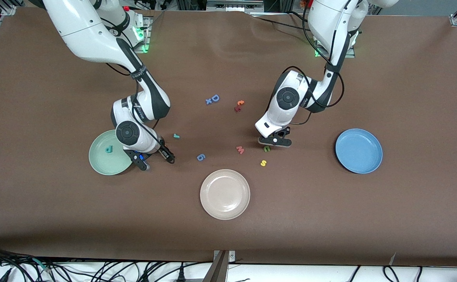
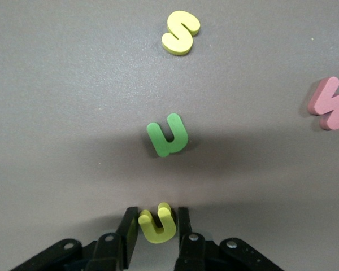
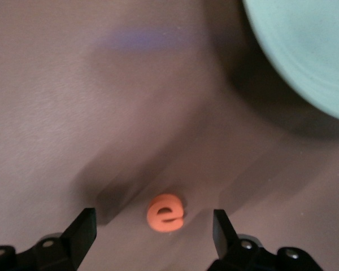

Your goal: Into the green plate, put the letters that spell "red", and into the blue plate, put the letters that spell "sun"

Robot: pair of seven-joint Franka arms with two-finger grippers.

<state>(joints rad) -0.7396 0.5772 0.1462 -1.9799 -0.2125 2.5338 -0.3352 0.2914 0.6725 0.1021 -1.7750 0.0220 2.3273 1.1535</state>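
Observation:
My left gripper (image 2: 157, 214) is down on the table, closing on the yellow "u" (image 2: 157, 224), one finger on each side of it. The green "n" (image 2: 168, 135) and the yellow "s" (image 2: 181, 33) lie loose close by, as the front view also shows: "n" (image 1: 267, 148), "s" (image 1: 263, 163). My right gripper (image 3: 153, 214) stands open next to the green plate (image 1: 101, 162), with the orange "e" (image 3: 166, 213) lying untouched between its fingers. A teal "d" (image 1: 108, 149) lies in that plate. The teal "r" (image 1: 177, 136) rests on the table. The blue plate (image 1: 358, 150) holds nothing.
A pink "w" (image 1: 240, 149) lies beside the "n". A cream plate (image 1: 225, 194) sits nearest the front camera. Also on the table are a blue "6" (image 1: 200, 157), a blue "D" with a small cross (image 1: 213, 98), and a dark red and orange pair (image 1: 239, 105).

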